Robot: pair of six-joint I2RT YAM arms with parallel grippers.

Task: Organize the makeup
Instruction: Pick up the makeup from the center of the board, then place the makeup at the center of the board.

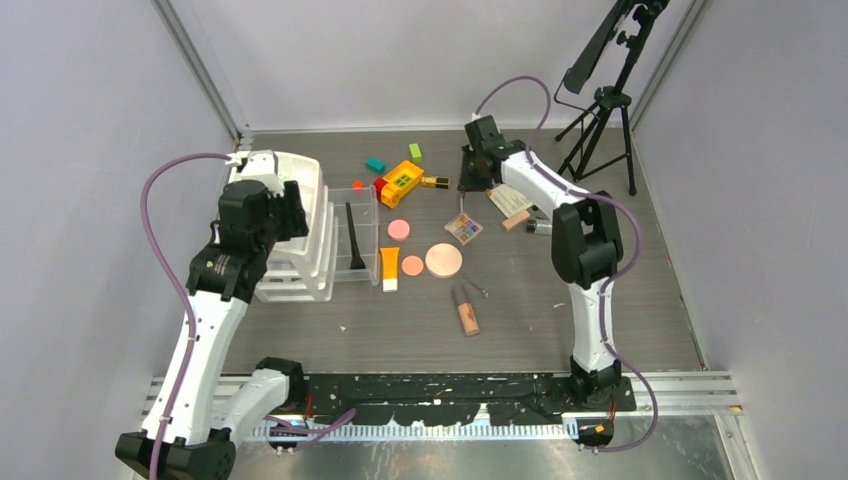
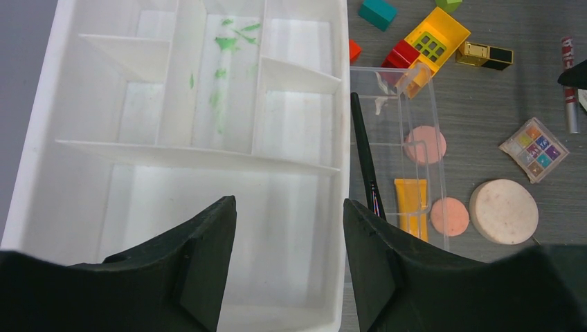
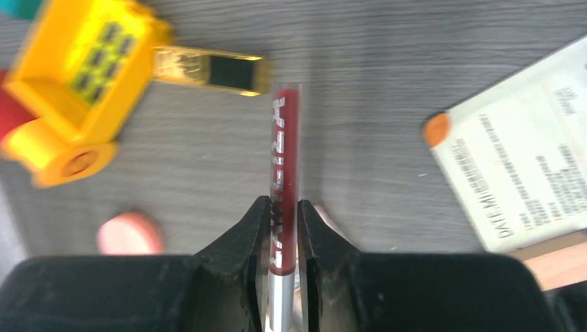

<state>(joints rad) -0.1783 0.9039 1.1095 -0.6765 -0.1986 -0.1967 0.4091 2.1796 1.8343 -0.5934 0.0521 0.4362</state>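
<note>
**Red lip tube pinched at the far side, tray waiting on the left**

Right fingers point(image 3: 268, 216) are pressed onto a red lip tube point(image 3: 285, 152), pinching it near its silvery end, so the red length sticks out ahead of them. This is at the far middle of the counter point(image 3: 374, 55). Whether the tube is already off the surface I cannot tell. Just beyond its tip lies the gold-black lipstick point(image 3: 211, 69), with the yellow-and-red toy brick point(image 3: 76, 83) further left and a pink compact point(image 3: 130, 234) nearer. A printed white card point(image 3: 526, 159) lies to the right.

Left fingers point(image 1: 292, 212) are spread with nothing between them, hovering over the white divided tray point(image 2: 41, 138) at the left. A clear box point(image 2: 387, 76) stands just right of the tray with the black brush point(image 2: 363, 152) in it, and an orange tube point(image 2: 411, 200) lies close by.

The step in hand looks like carrying the tube over to the organisers. It probably calls for a straight lift first, so the overhanging end clears the lipstick and the brick. The tube should stay level on the way, since the grip sits off-centre. It can then be laid lengthwise in a long compartment.

White lettering runs along the tube but is too blurred to read. On the card only "DATE/M" can be made out.
</note>
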